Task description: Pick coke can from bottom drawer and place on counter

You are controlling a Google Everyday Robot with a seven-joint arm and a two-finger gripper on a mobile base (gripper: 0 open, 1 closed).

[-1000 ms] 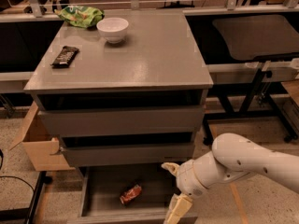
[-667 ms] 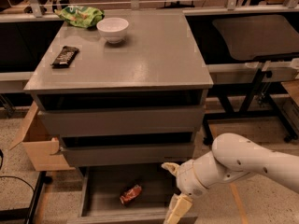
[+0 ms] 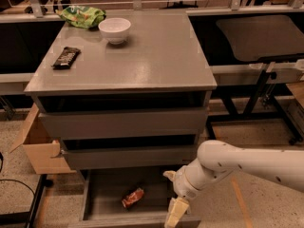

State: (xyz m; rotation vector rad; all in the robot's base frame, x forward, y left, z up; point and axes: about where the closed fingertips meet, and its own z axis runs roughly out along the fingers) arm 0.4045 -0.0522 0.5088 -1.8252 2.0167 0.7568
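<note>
So the crumpled red coke can lies on its side in the open bottom drawer, a shallow grey metal tray. Its long axis runs diagonally, lower-left to upper-right. The gripper hangs near its right, with its tan fingers spread apart.

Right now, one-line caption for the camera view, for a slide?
Gripper, jaws open, hangs over the open bottom drawer, apart from the coke can lying inside; counter above.

High, facing cabinet front — pincer lower-right.
</note>
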